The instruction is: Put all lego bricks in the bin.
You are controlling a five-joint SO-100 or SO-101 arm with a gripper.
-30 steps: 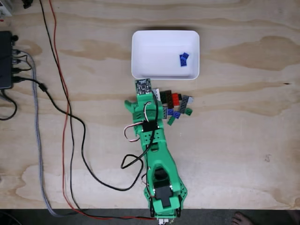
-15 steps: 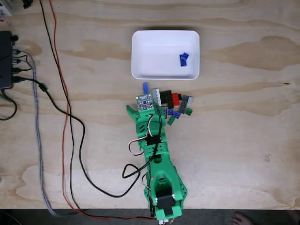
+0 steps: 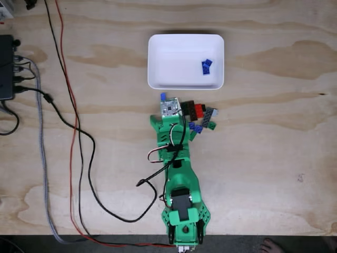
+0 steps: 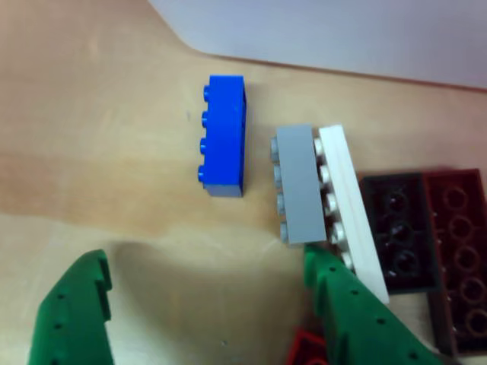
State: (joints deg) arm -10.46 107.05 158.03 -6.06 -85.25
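End effector (image 4: 205,304) now nearer bricks (image 4: 304,182)

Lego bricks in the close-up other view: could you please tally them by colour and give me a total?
Blue brick: 1
Grey brick: 1
White brick: 1
Black plate: 1
Red: 2, the dark red plate and a red piece partly in view at the bottom edge
Total: 6

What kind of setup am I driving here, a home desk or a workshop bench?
Likely a hobby bench: a bare plywood table, loose cables trailing to a black box at its edge, and a bare foot on the floor hints at a home.
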